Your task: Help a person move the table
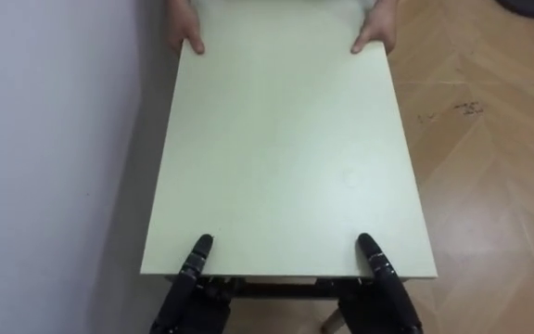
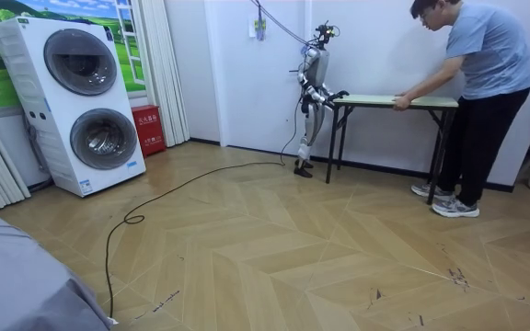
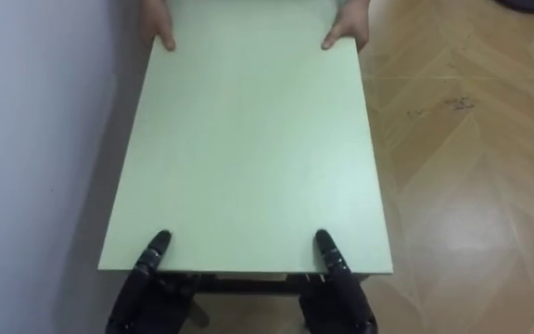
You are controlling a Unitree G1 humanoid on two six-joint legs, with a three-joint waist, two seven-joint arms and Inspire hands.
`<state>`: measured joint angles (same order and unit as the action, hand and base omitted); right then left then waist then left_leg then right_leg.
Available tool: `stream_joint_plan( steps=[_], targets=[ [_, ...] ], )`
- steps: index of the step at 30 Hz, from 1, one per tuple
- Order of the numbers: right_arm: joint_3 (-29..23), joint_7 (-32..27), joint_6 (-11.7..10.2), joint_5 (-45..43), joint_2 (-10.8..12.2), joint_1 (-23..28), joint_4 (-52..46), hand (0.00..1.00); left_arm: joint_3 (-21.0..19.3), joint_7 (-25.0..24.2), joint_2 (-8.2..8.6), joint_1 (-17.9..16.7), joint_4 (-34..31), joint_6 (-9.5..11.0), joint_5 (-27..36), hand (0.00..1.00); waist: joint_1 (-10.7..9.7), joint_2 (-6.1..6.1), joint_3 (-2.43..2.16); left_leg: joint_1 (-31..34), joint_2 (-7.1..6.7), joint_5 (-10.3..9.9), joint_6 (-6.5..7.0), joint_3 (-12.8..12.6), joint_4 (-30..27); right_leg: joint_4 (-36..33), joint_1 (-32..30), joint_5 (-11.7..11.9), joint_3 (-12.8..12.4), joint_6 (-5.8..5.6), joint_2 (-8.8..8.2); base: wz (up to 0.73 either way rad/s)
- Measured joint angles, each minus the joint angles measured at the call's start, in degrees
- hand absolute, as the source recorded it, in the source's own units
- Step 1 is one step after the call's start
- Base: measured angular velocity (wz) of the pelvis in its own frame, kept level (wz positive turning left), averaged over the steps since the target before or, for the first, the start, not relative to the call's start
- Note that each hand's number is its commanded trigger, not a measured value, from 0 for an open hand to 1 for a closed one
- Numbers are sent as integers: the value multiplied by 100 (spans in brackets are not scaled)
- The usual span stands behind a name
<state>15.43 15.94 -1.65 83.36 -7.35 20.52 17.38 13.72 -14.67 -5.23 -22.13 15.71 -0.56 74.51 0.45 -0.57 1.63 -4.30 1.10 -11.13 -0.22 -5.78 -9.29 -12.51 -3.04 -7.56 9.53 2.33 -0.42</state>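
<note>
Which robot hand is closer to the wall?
Left. The left hand grips the table at its corner beside the wall; the right hand grips the corner away from it.

L hand (image 1: 191, 278), R hand (image 1: 385, 278) part hidden under table (image 1: 286, 139) edge; person's hands (image 1: 184, 28) cut off at top.

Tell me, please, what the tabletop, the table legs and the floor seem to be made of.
The tabletop looks like laminated board: pale, matte, evenly coloured. The table legs are likely black-painted metal: thin, straight. The floor is wood or wood-look planks: glossy, herringbone grain, reflections.
</note>
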Motion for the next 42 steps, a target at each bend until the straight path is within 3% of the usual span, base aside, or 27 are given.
stream_joint_plan(
  steps=[2, 5, 7, 8, 9, 10, 11, 12, 17, 23, 25, 27, 32, 34, 38, 42],
  targets=[
    [-55, 14, 46, -9, 7, 0, 72, 100, -9, -147, 1, 99, 224, -48, -32, 100, 18, -13, -41, -43, -1, 0, 0, -40, 1, 0, 42, 0, -1, 0, -2, 0],
    [-108, 60, 50, -57, 37, -37, 187, 100, -17, -212, 11, 195, 386, -92, -45, 100, 74, -27, -50, -106, -4, 0, 0, -65, 6, 1, 83, 0, 6, 0, -1, -6],
    [-111, 78, 55, -62, 45, -69, 275, 100, -39, -230, 25, 259, 511, -124, -46, 78, 117, -42, -57, -158, -3, 0, 0, -64, 6, 2, 135, 0, 10, 0, 0, -4],
    [-112, 78, 55, -62, 45, -70, 281, 71, -43, -230, 28, 264, 530, -133, -46, 55, 117, -48, -55, -174, -2, 0, 0, -65, 6, 3, 152, 0, 11, 0, 0, 3],
    [-112, 78, 55, -62, 45, -70, 296, 55, -52, -238, 28, 286, 577, -150, -46, 32, 124, -49, -54, -192, 2, 0, 0, -67, 8, 3, 163, 0, 10, 0, 7, 0],
    [-112, 77, 55, -62, 49, -90, 319, 40, -55, -257, 28, 308, 632, -151, -46, 16, 150, -51, -53, -204, 6, 0, 0, -67, 13, 5, 168, 0, 22, 0, 29, -5],
    [-112, 77, 56, -62, 49, -103, 333, 6, -57, -285, 28, 314, 668, -150, -53, 0, 155, -52, -52, -208, 6, 0, 0, -67, 15, 11, 173, 0, 27, 0, 46, -5],
    [-112, 107, 55, -62, 49, -143, 395, 0, -75, -369, 16, 357, 768, -141, -193, 0, 153, -56, -52, -219, 6, 0, 0, -67, 16, 39, 196, 0, 50, 0, 46, 0],
    [-107, 418, 44, -553, -39, -181, 489, 0, -53, -466, -183, 509, 1124, 99, -1339, 0, 148, -112, -81, -237, 19, 0, 0, -67, 48, 97, 228, 0, 67, 0, 47, 0],
    [-143, 801, 41, -988, -156, -269, 490, 0, -89, -418, -213, 648, 1645, 289, -2045, 0, 147, -113, -83, -227, 5, -3, 4, -69, 69, 98, 213, 4, 70, 10, 56, 0],
    [-159, 927, 43, -966, -170, -276, 495, 0, -85, -362, -216, 586, 1914, 264, -2136, 0, 149, -106, -78, -193, 6, -76, 20, -71, 71, 121, 175, -14, 7, 49, 97, -2],
    [-164, 990, 48, -970, -209, -262, 508, 0, -87, -331, -240, 577, 2115, 239, -2158, 0, 146, -129, -104, -128, 65, -192, 64, -70, 72, 89, 96, -7, 24, 55, 167, 11],
    [-162, 1124, 51, -994, -205, -258, 865, 0, -105, -192, -275, 484, 2417, 243, -2264, 0, 161, -90, -146, -88, 51, -207, 76, -70, 30, 75, 65, 46, 8, 67, 159, 1],
    [-167, 1145, 52, -1018, -210, -264, 1164, 0, -148, -179, -274, 509, 2622, 267, -2450, 0, 160, -79, -184, -68, 52, -207, 76, -70, 2, 66, 57, 53, 9, 72, 153, 0],
    [-315, 1202, 52, -1289, -201, -261, 1517, 0, -340, -175, -264, 614, 3017, 297, -2759, 0, 148, -73, -201, -74, 60, -206, 77, -68, -25, 71, 60, 59, 16, 79, 155, 0],
    [-580, 1282, 52, -1853, -188, -372, 2341, 0, -520, -166, -259, 635, 3345, 305, -2797, 0, 146, -40, -182, -114, 67, -206, 77, -120, -19, 81, 93, 57, 34, 77, 154, -5]
  ],
)
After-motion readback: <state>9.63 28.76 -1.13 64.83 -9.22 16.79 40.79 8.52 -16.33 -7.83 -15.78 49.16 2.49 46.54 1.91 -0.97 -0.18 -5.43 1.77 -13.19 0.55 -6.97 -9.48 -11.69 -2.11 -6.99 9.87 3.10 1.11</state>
